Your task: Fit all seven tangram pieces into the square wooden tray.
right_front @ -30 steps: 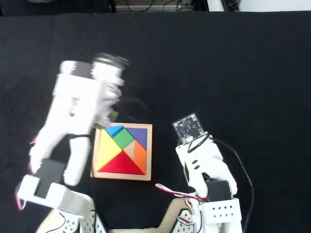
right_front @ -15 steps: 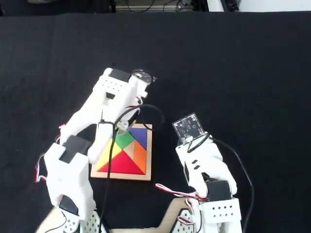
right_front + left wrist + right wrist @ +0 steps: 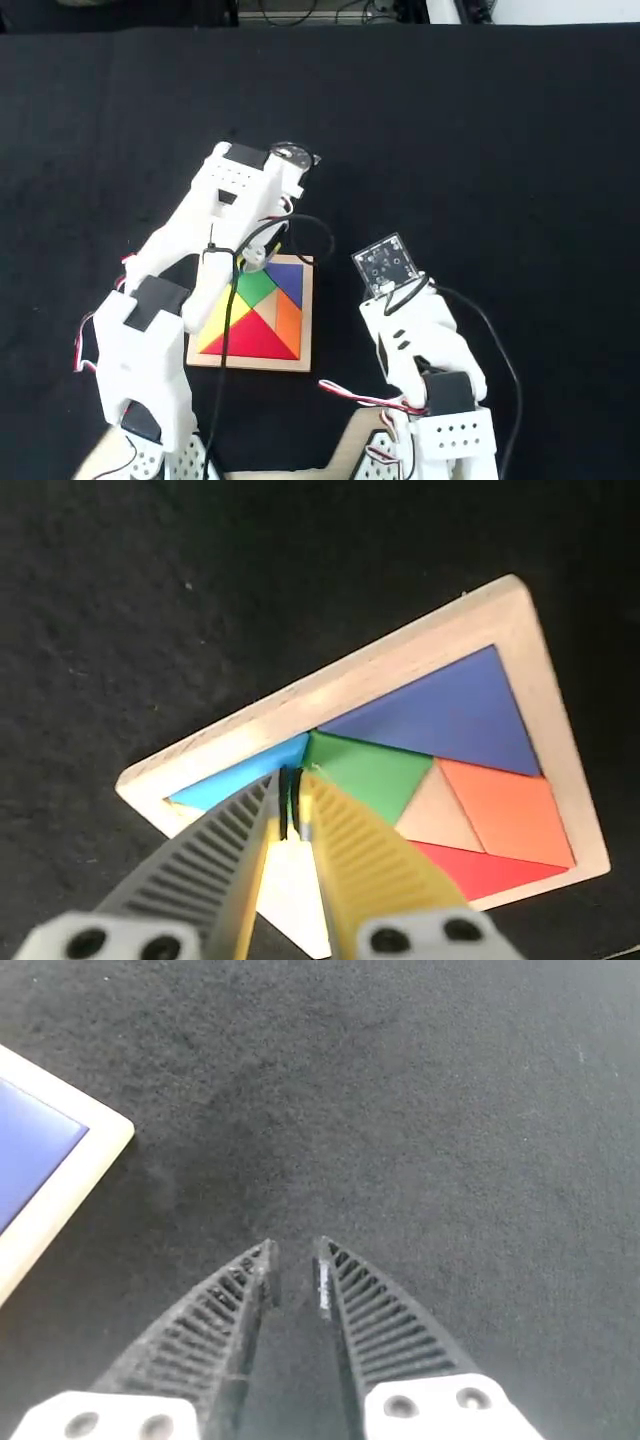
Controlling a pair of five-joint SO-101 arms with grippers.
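The square wooden tray (image 3: 307, 330) lies on the black cloth with coloured tangram pieces inside: dark blue (image 3: 288, 278), green (image 3: 256, 288), orange (image 3: 288, 322), red (image 3: 252, 340) and yellow (image 3: 218, 318). My left arm (image 3: 215, 215) stretches over the tray's far left corner. In the left wrist view my left gripper (image 3: 292, 802) is shut, its tips down at the seam between the light blue piece (image 3: 240, 777) and the green piece (image 3: 372, 775). A tan triangle (image 3: 436, 818) shows among the pieces. My right gripper (image 3: 295, 1255) hangs over bare cloth beside the tray's corner (image 3: 60, 1175), its fingers almost together and holding nothing.
My right arm (image 3: 420, 345) sits folded to the right of the tray. Cables (image 3: 360, 398) run along the near edge by the arm bases. Black cloth (image 3: 480, 150) covers the far and right parts of the table.
My left arm swung right from beside the tray and came down over its far left corner; over the last half second it has barely moved. The right arm stayed still.
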